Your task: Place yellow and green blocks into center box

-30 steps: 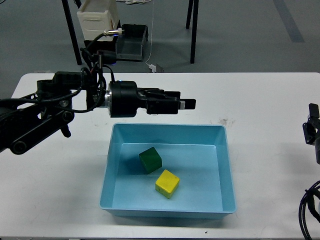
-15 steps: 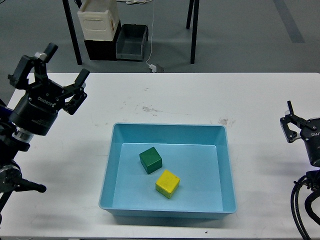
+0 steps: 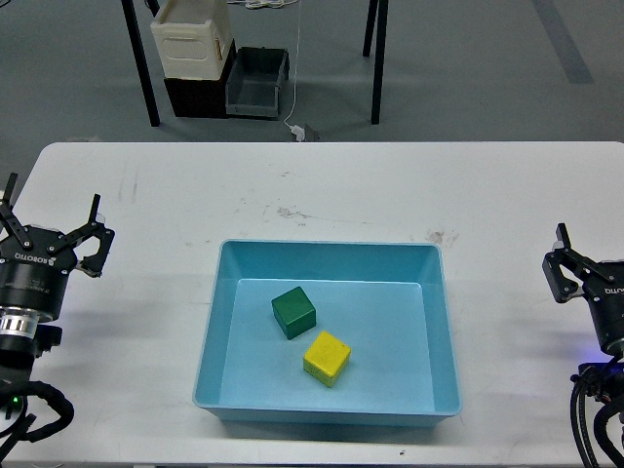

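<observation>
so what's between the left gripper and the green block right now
In the head view, bare white table and then the blue box's left wall lie between the open left gripper and the green block. Nothing else is there.

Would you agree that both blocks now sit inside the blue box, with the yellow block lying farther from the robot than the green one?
Not quite: the head view shows the yellow block nearer the robot than the green block. Both do sit inside the blue box.
</observation>
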Robot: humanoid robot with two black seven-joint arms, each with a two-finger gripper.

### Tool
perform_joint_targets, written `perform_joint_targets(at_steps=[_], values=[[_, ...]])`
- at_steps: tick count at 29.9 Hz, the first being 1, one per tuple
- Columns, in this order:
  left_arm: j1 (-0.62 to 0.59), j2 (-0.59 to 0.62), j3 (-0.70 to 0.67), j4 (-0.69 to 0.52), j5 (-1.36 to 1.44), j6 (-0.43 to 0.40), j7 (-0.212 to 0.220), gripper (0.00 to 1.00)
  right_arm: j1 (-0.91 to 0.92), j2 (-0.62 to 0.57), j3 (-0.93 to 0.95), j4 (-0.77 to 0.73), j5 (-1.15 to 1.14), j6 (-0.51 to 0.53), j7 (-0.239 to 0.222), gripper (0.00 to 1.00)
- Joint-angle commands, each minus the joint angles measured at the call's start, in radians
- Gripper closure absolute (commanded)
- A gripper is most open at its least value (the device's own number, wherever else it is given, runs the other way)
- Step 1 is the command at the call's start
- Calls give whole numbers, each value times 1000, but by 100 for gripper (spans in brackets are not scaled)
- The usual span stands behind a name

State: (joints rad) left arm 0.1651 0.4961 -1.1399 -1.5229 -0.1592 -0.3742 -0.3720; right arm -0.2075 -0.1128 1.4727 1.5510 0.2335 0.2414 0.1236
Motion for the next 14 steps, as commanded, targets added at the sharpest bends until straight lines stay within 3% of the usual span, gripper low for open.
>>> perform_joint_targets(at_steps=[1,14], values=[[39,6,2,-49,-126,-17,16,0,-26,11,-11,1,10,30,-1,0],[62,-2,14,-76,-276,-31,15,0,-50,39,-18,1,9,42,-1,0]])
